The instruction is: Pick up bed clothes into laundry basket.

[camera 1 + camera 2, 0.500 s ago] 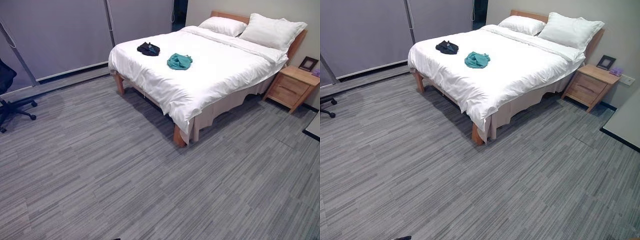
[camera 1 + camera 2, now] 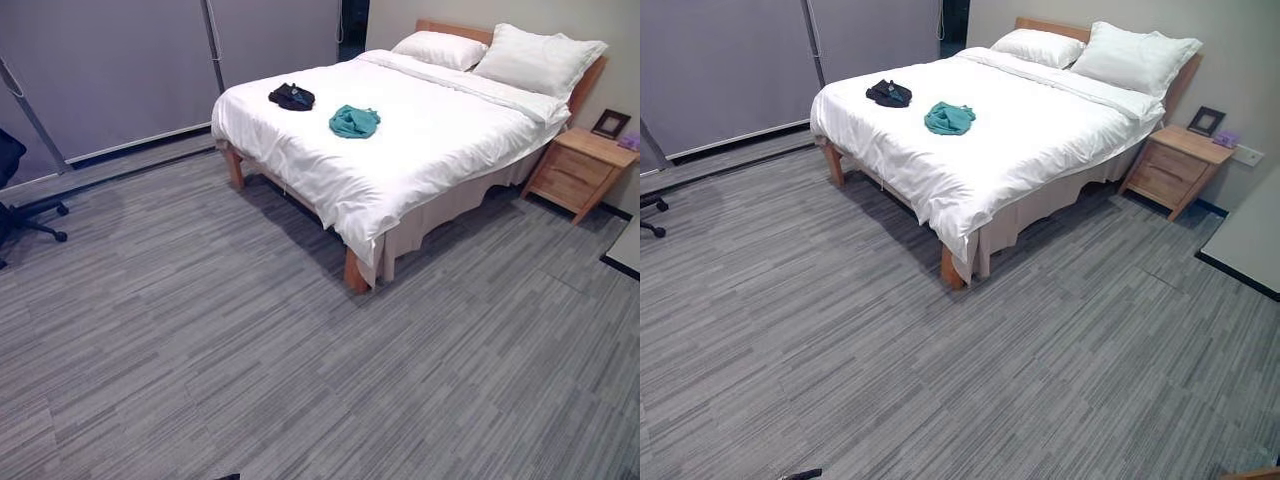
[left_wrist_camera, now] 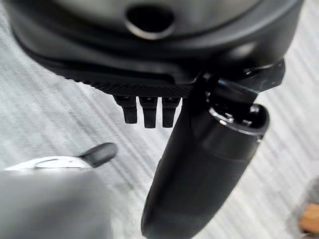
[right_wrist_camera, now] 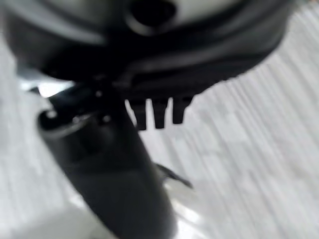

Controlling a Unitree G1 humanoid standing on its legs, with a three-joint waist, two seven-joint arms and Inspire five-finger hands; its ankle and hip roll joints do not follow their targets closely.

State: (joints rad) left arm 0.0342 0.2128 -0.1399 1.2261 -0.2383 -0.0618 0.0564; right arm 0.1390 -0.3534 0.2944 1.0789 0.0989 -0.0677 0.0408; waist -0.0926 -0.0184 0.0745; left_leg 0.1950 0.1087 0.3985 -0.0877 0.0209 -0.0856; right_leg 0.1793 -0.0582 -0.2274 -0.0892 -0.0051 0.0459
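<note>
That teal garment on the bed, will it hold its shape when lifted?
Probably not: the teal garment lies crumpled in soft folds, so it should droop. It likely weighs little, since the white duvet under it looks barely dented.

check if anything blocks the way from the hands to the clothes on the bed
Nothing visible does. The floor runs unbroken to the bed, where the teal garment and black garment lie. The left hand and right hand hang above the floor.
</note>
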